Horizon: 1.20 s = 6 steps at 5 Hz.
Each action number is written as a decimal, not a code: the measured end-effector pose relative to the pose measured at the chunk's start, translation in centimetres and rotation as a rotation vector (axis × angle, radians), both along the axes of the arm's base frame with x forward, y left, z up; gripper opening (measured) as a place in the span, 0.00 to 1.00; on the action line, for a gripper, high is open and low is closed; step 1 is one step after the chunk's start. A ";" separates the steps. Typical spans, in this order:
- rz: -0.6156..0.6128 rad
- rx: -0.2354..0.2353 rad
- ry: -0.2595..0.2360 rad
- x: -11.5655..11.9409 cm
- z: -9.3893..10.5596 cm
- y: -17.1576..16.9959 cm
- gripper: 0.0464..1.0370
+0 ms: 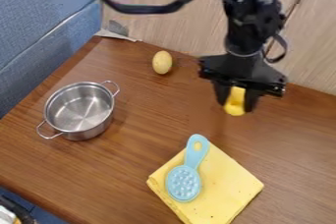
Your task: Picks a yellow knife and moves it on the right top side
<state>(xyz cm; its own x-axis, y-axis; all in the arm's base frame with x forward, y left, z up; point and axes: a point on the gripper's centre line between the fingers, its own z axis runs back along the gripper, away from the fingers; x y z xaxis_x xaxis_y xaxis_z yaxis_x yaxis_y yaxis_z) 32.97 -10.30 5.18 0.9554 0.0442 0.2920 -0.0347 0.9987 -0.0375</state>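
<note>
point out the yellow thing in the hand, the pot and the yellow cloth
Yellow thing (235, 102): camera view, its middle
Pot (93, 131): camera view, outer wall
Yellow cloth (228, 182): camera view, bare right part

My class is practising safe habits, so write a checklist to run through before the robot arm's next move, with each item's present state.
1. Gripper holds the yellow object between its fingers: ok.
2. Held object is clearly a knife: cannot tell.
3. Held object is lifted off the table: cannot tell.
4. Pot stands apart from the gripper: ok.
5. Brush lies on the yellow cloth: ok.
</note>
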 end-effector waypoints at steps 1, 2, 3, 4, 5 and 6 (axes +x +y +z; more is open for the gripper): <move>-0.036 0.005 0.027 0.9 -1.7 -1.4 0.41; -0.061 0.001 0.052 1.4 -3.5 -2.3 0.41; -0.086 -0.012 0.065 1.6 -4.5 -2.7 0.41; -0.096 -0.015 0.060 1.6 -4.5 -2.8 0.47; -0.097 -0.019 0.070 1.5 -4.5 -2.9 0.78; -0.099 -0.017 0.069 1.4 -4.5 -3.0 0.97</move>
<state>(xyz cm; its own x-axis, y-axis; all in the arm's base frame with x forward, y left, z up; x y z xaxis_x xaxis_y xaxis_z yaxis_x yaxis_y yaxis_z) 34.42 -13.32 0.73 0.9732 -0.0466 0.2254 0.0605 0.9966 -0.0553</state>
